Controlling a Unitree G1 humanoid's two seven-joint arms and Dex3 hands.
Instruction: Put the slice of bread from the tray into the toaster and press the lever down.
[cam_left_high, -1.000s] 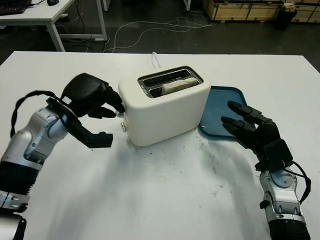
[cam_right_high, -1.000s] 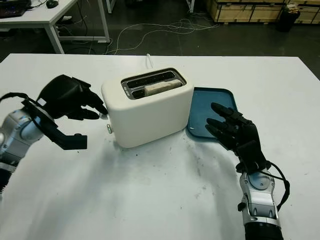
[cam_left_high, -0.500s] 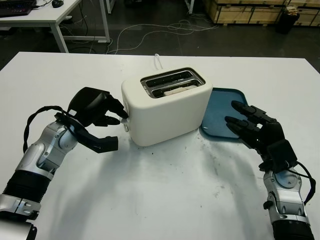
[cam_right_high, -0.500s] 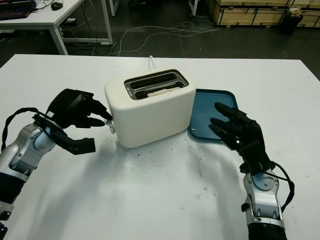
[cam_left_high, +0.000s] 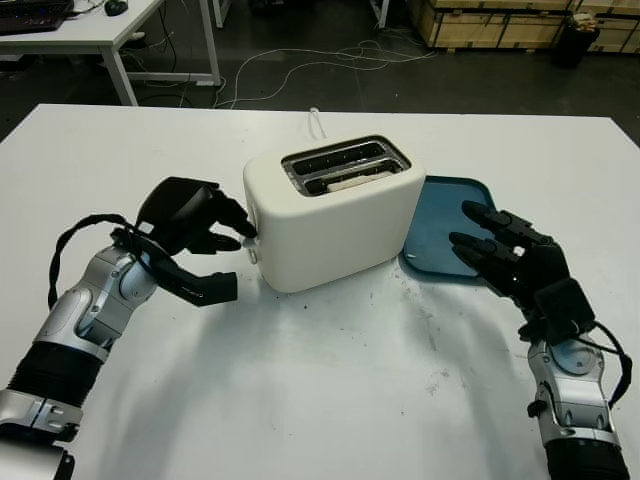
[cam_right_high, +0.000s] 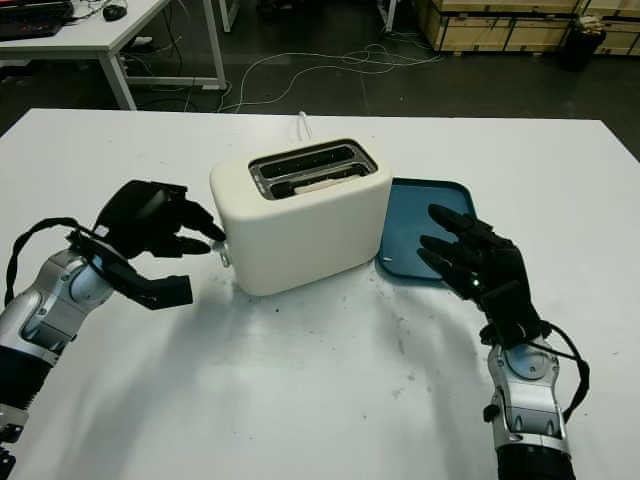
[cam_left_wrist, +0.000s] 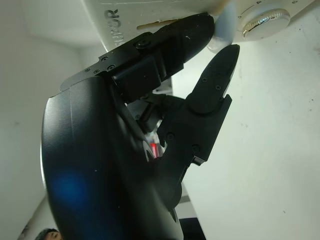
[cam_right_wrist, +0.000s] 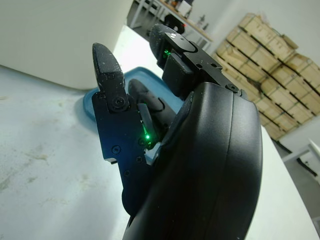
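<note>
White table surface (cam_left_high: 330, 400) lies nearest me, marked with dark specks. My right hand (cam_left_high: 510, 262) is at 4 o'clock from the toaster, over the table by the near corner of the blue tray (cam_left_high: 432, 222); it is open and holds nothing. The tray bed that I can see carries nothing.

My left hand (cam_left_high: 190, 225) is at 9 o'clock from the toaster, at its end face. Its fingers are curled: one fingertip (cam_left_wrist: 200, 30) lies on top of the lever (cam_left_wrist: 222, 25), a second finger sits just beneath it, and the wrist camera's bracket hangs lower, apart from the toaster. A round metal knob (cam_left_wrist: 265, 20) sits just beside the lever on the same face. The lever stands low on the end face.

Centre field: the cream toaster (cam_left_high: 335, 215) stands upright, touching or nearly touching the tray on its 3 o'clock side. It has two slots. The slot nearer me holds the slice of bread (cam_left_high: 352, 182), sunk almost level with the rim. The farther slot looks dark; I cannot tell its contents.

At 12 o'clock, a white cable (cam_left_high: 315, 120) leads off the table's far edge.
</note>
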